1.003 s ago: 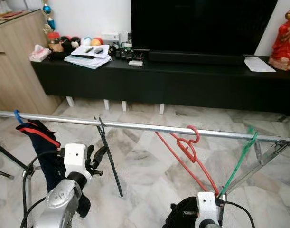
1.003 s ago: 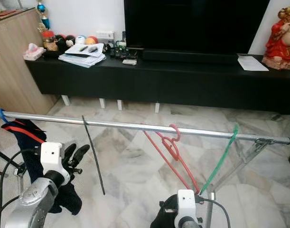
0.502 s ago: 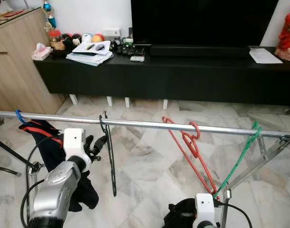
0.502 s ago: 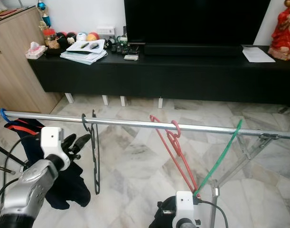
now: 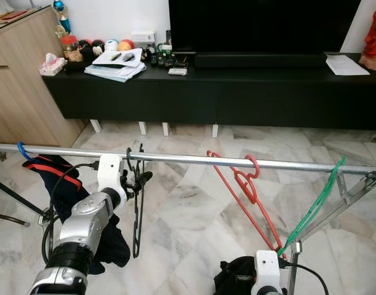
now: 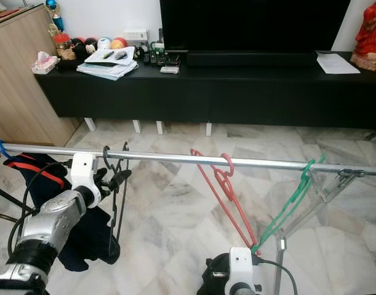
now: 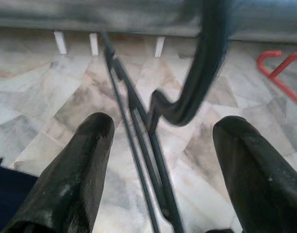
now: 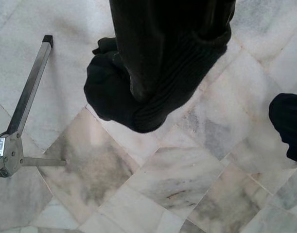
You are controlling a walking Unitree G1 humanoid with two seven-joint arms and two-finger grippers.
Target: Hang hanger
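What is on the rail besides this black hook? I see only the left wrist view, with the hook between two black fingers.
Observer: The hook belongs to a black hanger that hangs on the metal rail, just in front of the open left gripper.
Operator: Which other hangers are near it?
Observer: A red hanger hangs further toward the robot's right, and a green hanger beyond that one.
Operator: And on the other side?
Observer: A dark garment with red trim hangs there, near the rail's left end.
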